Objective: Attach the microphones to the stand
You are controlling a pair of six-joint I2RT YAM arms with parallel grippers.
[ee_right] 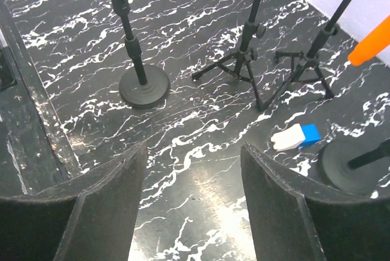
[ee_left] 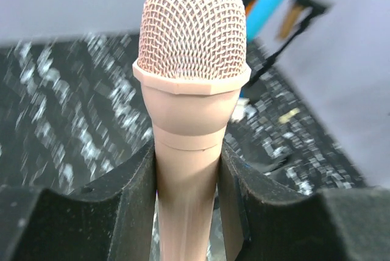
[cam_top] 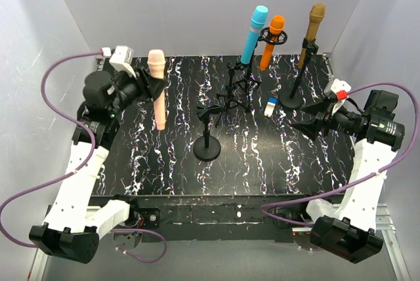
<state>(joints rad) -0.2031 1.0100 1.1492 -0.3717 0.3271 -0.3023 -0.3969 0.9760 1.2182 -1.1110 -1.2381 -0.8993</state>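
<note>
My left gripper point(cam_top: 155, 88) is shut on the pale pink-beige microphone point(cam_top: 157, 90), held upright above the mat at the left; its mesh head fills the left wrist view point(ee_left: 192, 32). An empty round-base stand point(cam_top: 207, 133) with a black clip stands mid-mat, also in the right wrist view point(ee_right: 135, 60). The light blue microphone point(cam_top: 252, 31), orange microphone point(cam_top: 273, 41) and gold-bronze microphone point(cam_top: 313, 28) sit in stands at the back right. My right gripper point(cam_top: 308, 118) is open and empty, well above the mat at the right point(ee_right: 192, 169).
A small blue-and-white block point(cam_top: 271, 107) lies on the mat by the gold microphone's round base point(cam_top: 292, 99); it shows in the right wrist view point(ee_right: 295, 137). Tripod legs point(ee_right: 256, 72) spread at the back. Grey walls enclose the black marbled mat point(cam_top: 164, 156).
</note>
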